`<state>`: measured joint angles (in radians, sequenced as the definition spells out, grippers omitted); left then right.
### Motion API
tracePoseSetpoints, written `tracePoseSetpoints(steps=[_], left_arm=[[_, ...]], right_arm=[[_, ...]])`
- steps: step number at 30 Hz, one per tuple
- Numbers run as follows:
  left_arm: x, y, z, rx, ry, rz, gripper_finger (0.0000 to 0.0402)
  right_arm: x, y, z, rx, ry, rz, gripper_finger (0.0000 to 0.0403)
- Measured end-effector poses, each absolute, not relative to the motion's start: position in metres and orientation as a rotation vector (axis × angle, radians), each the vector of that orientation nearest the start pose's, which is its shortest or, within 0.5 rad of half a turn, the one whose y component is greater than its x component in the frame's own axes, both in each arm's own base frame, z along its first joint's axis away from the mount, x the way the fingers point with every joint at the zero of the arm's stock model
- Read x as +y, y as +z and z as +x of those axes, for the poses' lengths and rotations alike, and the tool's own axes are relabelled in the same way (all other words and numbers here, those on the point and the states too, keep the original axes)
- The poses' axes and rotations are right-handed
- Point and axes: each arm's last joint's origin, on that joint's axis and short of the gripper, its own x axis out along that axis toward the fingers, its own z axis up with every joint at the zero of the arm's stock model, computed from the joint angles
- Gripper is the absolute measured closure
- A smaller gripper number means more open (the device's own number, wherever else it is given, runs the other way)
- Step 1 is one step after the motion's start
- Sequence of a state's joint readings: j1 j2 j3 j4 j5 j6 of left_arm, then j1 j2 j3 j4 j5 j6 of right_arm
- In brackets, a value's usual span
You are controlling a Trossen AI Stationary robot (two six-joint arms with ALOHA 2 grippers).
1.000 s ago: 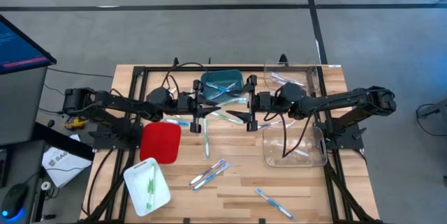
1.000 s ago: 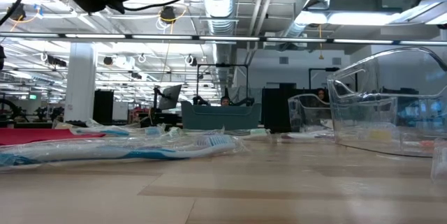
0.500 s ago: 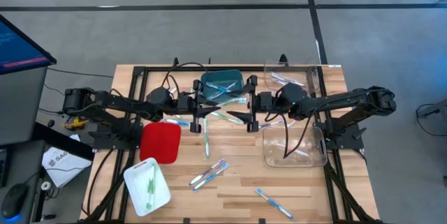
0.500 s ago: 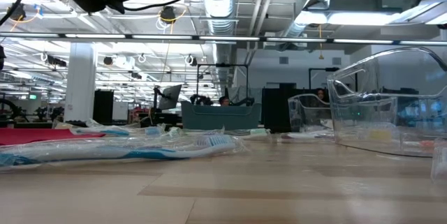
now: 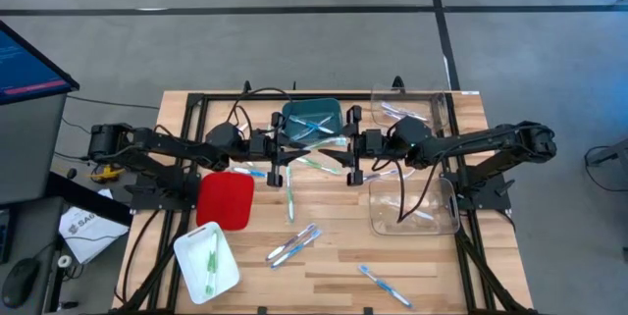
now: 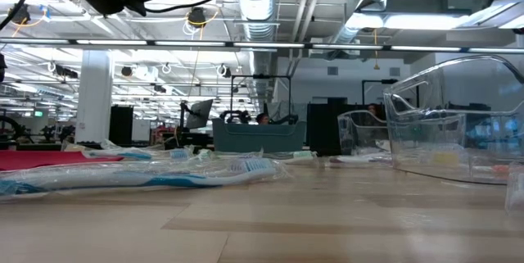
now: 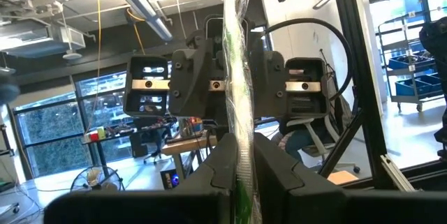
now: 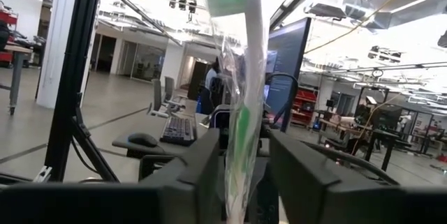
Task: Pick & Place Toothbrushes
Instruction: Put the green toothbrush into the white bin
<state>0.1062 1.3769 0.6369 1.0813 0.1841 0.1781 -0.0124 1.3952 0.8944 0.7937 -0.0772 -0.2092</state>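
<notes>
Wood planks make up the table (image 5: 442, 266), and a black metal frame (image 5: 192, 109) runs along its back and down both sides, hemming in the middle, where both arms work. From above, the front half has the most open room for moving. It holds only a pair of blue toothbrushes (image 5: 294, 244), one more blue toothbrush (image 5: 385, 286) near the front edge, and a pale green toothbrush (image 5: 289, 197) lying lengthwise.

Over the table's centre the left gripper (image 5: 280, 161) and the right gripper (image 5: 351, 166) face each other, with the wrapped green toothbrush (image 5: 316, 164) spanning the gap between them. In the left wrist view we see the left gripper (image 7: 241, 165) clamped together on this toothbrush (image 7: 239, 77), which sticks out straight ahead towards the other arm. In the right wrist view the right gripper (image 8: 244, 175) sits around the same brush (image 8: 246, 63); whether it has hold of it we cannot tell.

Behind the grippers stands a teal bin (image 5: 294, 111) with toothbrushes in it. Two clear bins crowd the right side, one at the back (image 5: 440, 109) and one nearer the front (image 5: 378, 219). To the left a red tray (image 5: 226, 199) lies flat, and a white tray (image 5: 226, 274) near the front left corner holds a green toothbrush (image 5: 211, 254).

From table height we see a wrapped blue toothbrush (image 6: 139, 177) lying on the smooth boards, and beyond it an open hall with ceiling ducts and desks.
</notes>
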Motion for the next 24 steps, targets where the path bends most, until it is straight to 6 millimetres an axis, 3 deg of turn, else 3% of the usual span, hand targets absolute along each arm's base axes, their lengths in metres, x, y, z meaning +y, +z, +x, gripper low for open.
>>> tracePoseSetpoints(steps=[6,18,24], left_arm=[[0.0245,0.2739,0.2802,-0.343,-0.047,0.224,0.0384],[0.0246,0.2738,0.2803,-0.342,-0.047,0.224,0.0384],[0.0246,0.2736,0.2803,-0.34,-0.048,0.223,0.0384]], right_arm=[[-0.0016,0.3263,0.3101,-0.298,0.033,-0.231,0.0332],[-0.0015,0.3247,0.3106,-0.283,0.036,-0.235,0.0336],[-0.0015,0.3247,0.3106,-0.283,0.036,-0.239,0.0359]])
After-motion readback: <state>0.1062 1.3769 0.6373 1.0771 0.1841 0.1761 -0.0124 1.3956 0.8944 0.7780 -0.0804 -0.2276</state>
